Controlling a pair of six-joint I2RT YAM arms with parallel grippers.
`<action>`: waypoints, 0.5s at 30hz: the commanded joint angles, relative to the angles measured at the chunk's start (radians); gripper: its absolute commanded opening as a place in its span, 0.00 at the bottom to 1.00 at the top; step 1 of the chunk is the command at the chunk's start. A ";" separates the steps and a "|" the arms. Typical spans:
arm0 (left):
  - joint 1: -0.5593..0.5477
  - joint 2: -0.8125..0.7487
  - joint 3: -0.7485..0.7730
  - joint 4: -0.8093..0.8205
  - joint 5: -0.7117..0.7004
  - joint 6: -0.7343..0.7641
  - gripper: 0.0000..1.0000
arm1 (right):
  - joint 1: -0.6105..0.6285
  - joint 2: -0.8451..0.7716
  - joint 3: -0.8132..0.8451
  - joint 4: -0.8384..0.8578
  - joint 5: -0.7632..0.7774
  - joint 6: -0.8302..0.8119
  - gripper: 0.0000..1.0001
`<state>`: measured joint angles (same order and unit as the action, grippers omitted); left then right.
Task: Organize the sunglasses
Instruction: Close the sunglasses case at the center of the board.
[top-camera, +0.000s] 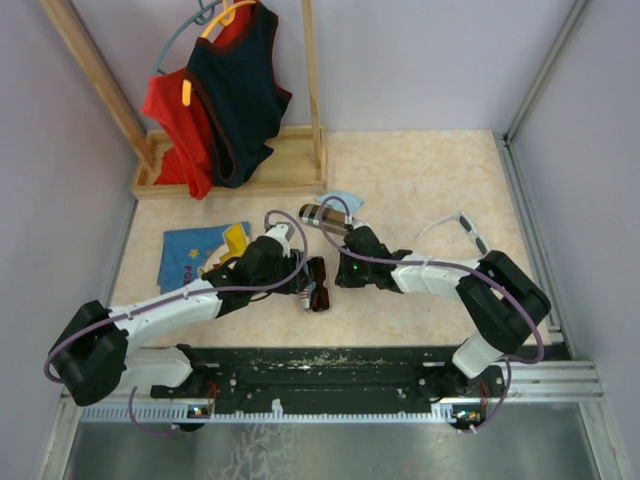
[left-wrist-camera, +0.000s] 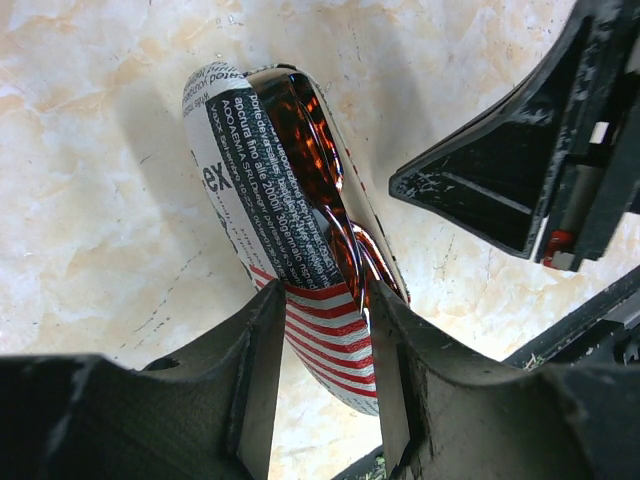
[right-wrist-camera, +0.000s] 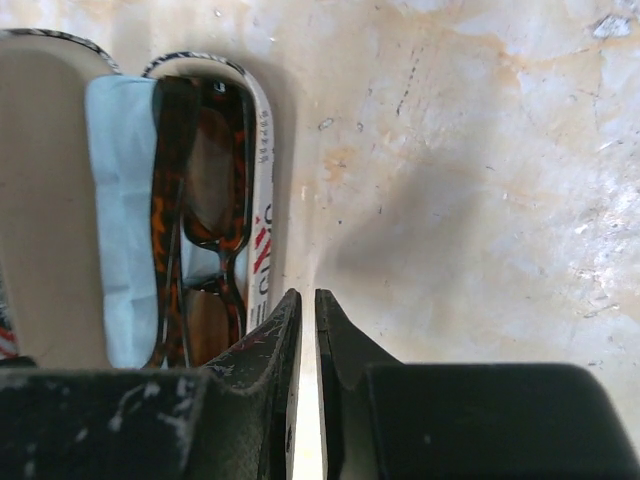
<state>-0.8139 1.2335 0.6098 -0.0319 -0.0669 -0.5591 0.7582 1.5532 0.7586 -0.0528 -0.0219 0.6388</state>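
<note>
**At desk centre: brown pair seated in open case, white-grey pair loose**

At the middle of the desk (top-camera: 420, 170) the flag-print case (left-wrist-camera: 235, 170) was found clamped at one end between the left fingers (left-wrist-camera: 262, 340), its striped shell pinched from both sides. The brown pair (right-wrist-camera: 200, 230) was seen folded inside that case on a light-blue cloth (right-wrist-camera: 120, 200), with the lid (right-wrist-camera: 45, 200) laid open alongside.

The long axis of pair and case was noted to run straight away from the right fingers (right-wrist-camera: 290, 330). These were drawn almost together on nothing and hung just beside the case's near end, off its outer wall. In the right wrist view the case was thus placed to the left of those fingers, close but, as far as could be told, not touching.

The white-grey pair (top-camera: 465, 228) was recorded loose on the desk, apparently unfolded, beyond the right forearm and well apart from the left arm. The right arm was judged the nearer for it. Closing of the lid was judged the step in hand, and for that a sideways approach across the long axis would be needed.
</note>
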 joint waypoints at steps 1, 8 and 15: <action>-0.002 0.014 0.054 -0.023 0.004 0.018 0.45 | -0.005 0.047 0.026 0.051 -0.031 0.001 0.10; -0.002 0.025 0.052 -0.010 0.006 0.018 0.44 | -0.005 0.069 0.017 0.111 -0.104 0.014 0.11; -0.002 0.046 0.047 -0.005 0.017 0.009 0.43 | -0.006 0.083 0.023 0.131 -0.129 0.019 0.11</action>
<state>-0.8139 1.2663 0.6353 -0.0456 -0.0624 -0.5495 0.7555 1.6245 0.7593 0.0139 -0.1177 0.6502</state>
